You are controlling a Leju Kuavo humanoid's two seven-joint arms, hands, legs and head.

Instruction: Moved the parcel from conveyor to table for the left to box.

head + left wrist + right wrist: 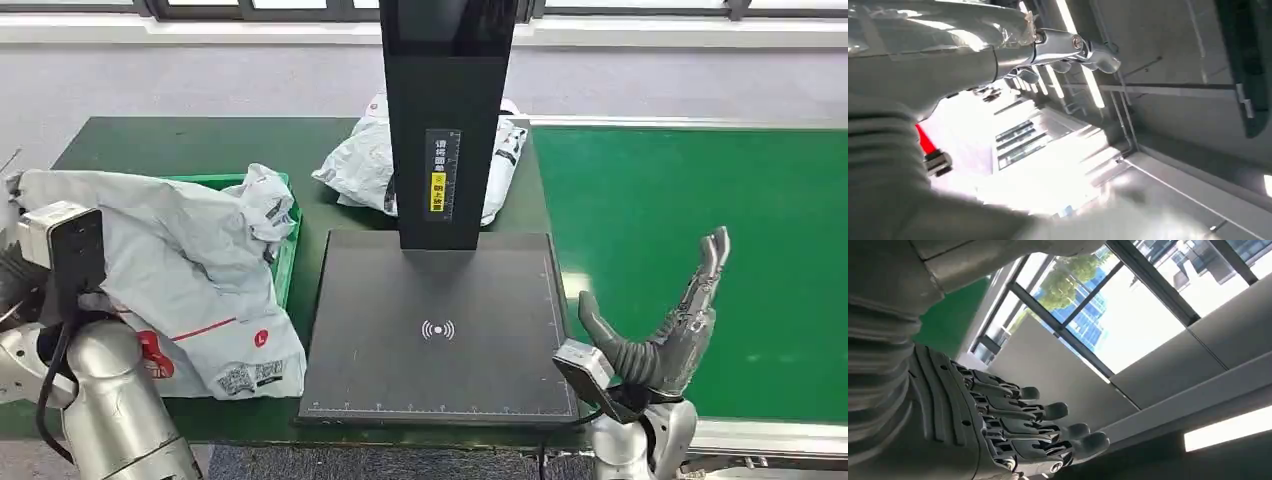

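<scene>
Right hand (668, 325): fingers (1048, 412) are spreading apart and extending upward, thumb angling away from them, nothing between them; the hand is hovering at the near edge of the green conveyor belt (720, 250), just beside the black scanning platform (440, 330). Left hand (923, 75): it is pressing against crinkled grey plastic film in the left wrist view, with chrome fingers (1083, 47) sticking out past the film; cannot tell whether they are clamping it. In the head view the left arm is sitting in front of a large grey poly-mailer parcel (190, 270), which is draping over the green box (288, 240) at the table's left; its long axis is running from far-left to near-right, red-printed end and label pointing toward the robot. A second grey parcel (365, 165) is lying on the dark green table (200, 140) behind the scanner's black upright column (445, 120), partly hidden by it.
</scene>
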